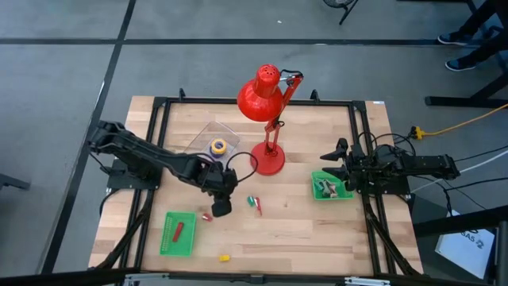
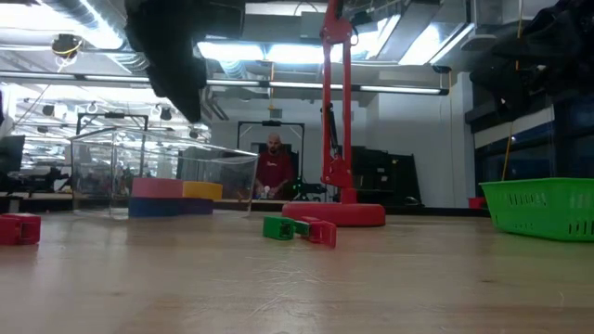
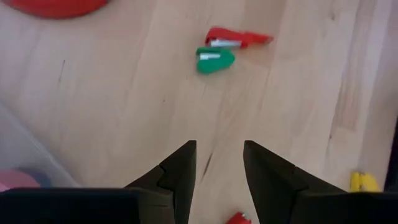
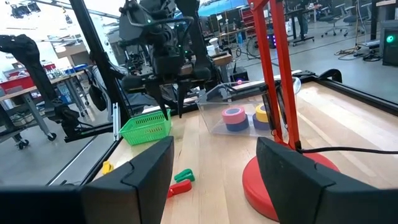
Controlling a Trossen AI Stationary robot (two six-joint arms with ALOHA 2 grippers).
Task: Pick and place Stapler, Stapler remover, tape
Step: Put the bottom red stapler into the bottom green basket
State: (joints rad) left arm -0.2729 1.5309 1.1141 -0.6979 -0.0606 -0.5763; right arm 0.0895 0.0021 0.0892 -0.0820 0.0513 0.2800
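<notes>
Staplers, one green (image 3: 215, 60) and one red (image 3: 238, 38), lie side by side on the bench (image 1: 302, 214) just right of the left end effector (image 3: 219, 177), whose fingers stand parted and empty. Right end effector (image 1: 332, 164), part open, hovers over the green basket (image 1: 321, 189). Tape rolls (image 4: 234, 116) sit in the clear tray.

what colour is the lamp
Red, the lamp; best in the high view.

Red desk lamp (image 1: 267, 103) upright mid-table; person (image 2: 275, 172) in room beyond; wooden table (image 1: 317, 230).
</notes>
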